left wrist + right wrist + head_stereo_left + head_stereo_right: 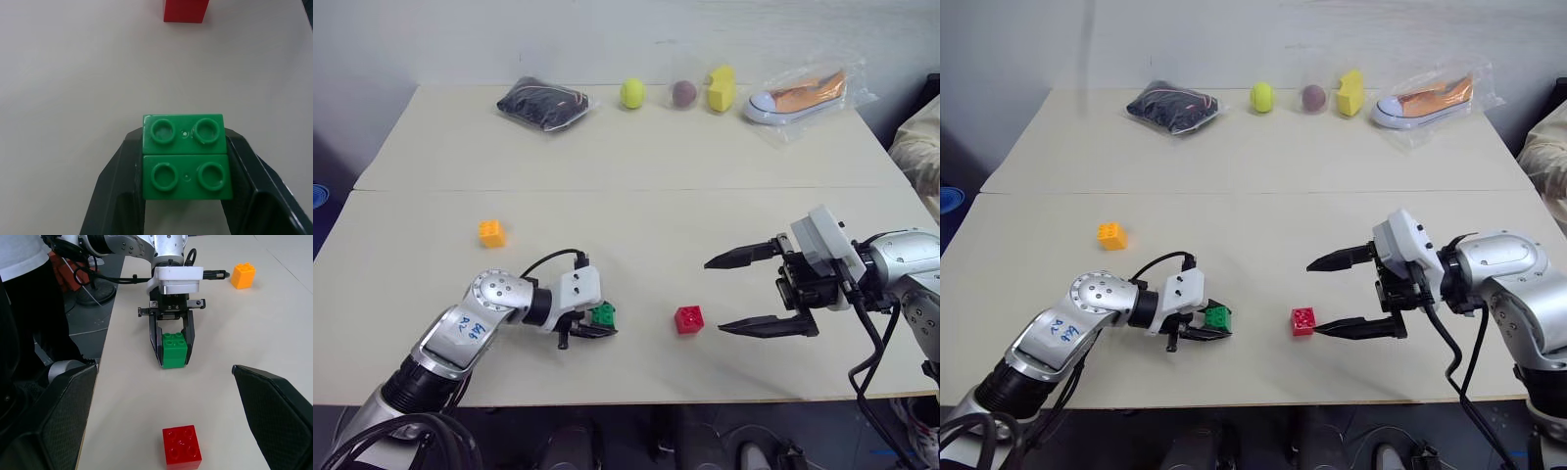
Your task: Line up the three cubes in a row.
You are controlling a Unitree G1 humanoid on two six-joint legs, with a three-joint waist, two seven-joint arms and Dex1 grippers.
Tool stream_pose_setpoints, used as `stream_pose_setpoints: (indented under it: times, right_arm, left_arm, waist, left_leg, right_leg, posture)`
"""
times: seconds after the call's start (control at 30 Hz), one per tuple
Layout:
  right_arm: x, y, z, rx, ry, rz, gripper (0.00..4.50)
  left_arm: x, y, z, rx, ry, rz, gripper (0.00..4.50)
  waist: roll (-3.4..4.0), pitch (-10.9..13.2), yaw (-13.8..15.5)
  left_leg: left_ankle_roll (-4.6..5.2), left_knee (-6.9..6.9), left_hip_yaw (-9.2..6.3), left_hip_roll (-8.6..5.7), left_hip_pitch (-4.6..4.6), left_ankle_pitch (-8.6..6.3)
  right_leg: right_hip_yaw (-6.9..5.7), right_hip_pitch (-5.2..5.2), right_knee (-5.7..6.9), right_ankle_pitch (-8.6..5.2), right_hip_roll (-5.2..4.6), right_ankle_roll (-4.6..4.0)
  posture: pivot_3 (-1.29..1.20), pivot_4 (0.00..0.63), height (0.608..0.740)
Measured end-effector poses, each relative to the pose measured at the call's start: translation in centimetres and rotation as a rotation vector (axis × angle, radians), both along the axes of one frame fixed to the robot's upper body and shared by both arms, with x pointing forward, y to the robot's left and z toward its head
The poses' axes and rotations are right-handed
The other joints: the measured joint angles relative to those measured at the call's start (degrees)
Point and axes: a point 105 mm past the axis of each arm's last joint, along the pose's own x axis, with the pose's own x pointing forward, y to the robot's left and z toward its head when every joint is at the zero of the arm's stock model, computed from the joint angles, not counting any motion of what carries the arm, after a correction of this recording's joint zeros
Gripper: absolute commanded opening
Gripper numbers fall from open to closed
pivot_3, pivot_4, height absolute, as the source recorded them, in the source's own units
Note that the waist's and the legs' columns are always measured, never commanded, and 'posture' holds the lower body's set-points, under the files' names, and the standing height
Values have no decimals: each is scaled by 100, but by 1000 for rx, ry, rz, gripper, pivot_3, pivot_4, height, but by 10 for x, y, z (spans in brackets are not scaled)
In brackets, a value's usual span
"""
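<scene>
Green studded plastic cube (174, 350) sits clamped between the left gripper's (172, 360) two black fingers, low over the pale wooden table (636, 157) near its front edge. Red studded plastic cube (688, 319) rests on the table just beside it, toward the right gripper (732, 293), whose fingers spread wide and hold nothing, the lower tip close to the red one. Orange-yellow studded plastic cube (491, 233) stands apart on the left side of the table, farther back, out of line with the other two.
</scene>
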Motion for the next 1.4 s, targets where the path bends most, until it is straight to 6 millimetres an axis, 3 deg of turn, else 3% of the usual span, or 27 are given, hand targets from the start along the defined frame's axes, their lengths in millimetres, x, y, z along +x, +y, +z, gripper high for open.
stream_pose_setpoints:
  times: [0.27, 0.33, 0.6, 0.63, 0.73, 0.83, 0.93, 1.17, 1.27, 1.4]
  right_arm:
    - [2, 0, 0, 4, -6, -15, 4500]
    - [2, 1, 1, 5, -10, -18, 4500]
    - [3, 2, 2, 13, -17, -18, 4500]
    - [4, 3, 2, 14, -18, -14, 4500]
    - [8, 1, 2, 25, -14, -16, 4500]
    - [12, 3, 5, 37, -11, 2, 4500]
    - [17, 1, 7, 50, -3, 4, 4500]
    - [26, 9, 12, 82, -4, 50, 4500]
    - [27, 12, 14, 83, 1, 76, 4500]
    - [33, 17, 22, 102, -29, 83, 4500]
  left_arm:
    - [-1, -1, -1, 10, -5, -6, 1523]
    - [-1, -1, -1, 12, -4, -8, 2260]
    - [-7, 7, -5, 16, 45, 1, 4495]
    - [-8, 12, -3, 10, 51, 19, 4495]
    - [-10, 37, 8, -2, 51, 112, 4495]
    - [-30, 92, 20, -46, 91, 324, 4495]
    - [-41, 127, 31, -79, 59, 484, 4495]
    - [-69, 221, 27, -200, -41, 1104, 4495]
    - [-68, 222, 24, -236, -55, 1178, 4495]
    - [-44, 210, 38, -286, -113, 1203, 4495]
  waist:
    - [0, 0, -1]
    - [0, 0, -1]
    - [0, 0, -8]
    - [0, 0, -10]
    - [0, 0, -45]
    - [-1, 1, -152]
    - [-1, 1, -127]
    - [-3, -1, -92]
    - [-4, -1, -15]
    - [-14, -7, 31]
  left_leg:
    - [2, 1, -1, -2, 0, 1]
    - [2, 1, -1, -2, 1, 1]
    - [2, 1, -2, -1, 0, 1]
    - [2, 1, -3, 0, -1, 1]
    - [-1, -2, -3, 7, 1, 2]
    - [-7, -5, -6, 19, 0, -1]
    - [-5, -2, -10, 14, -1, 0]
    - [-6, -5, -12, 12, 0, -4]
    - [-5, -4, -16, 8, -1, -4]
    - [-9, -5, -25, 5, -1, -6]
  right_leg:
    - [-1, 1, 0, 0, -1, 0]
    - [-1, 1, 1, 0, 0, 0]
    - [-1, 1, 1, 0, -1, 0]
    - [-2, 1, 0, 0, 0, 0]
    - [-2, 0, -1, 0, 3, 0]
    - [-5, -3, -8, -2, 9, -4]
    - [-7, 4, -15, -2, 4, -4]
    - [-6, 4, -20, -1, -1, -3]
    - [-8, 4, -16, -1, -9, -3]
    - [-11, 6, -11, -1, -15, -3]
  posture:
    - [0, 150, 740]
    - [0, 150, 740]
    - [0, 150, 740]
    - [0, 150, 740]
    - [0, 150, 740]
    - [0, 150, 740]
    - [0, 150, 740]
    - [0, 150, 740]
    - [0, 150, 740]
    - [0, 150, 740]
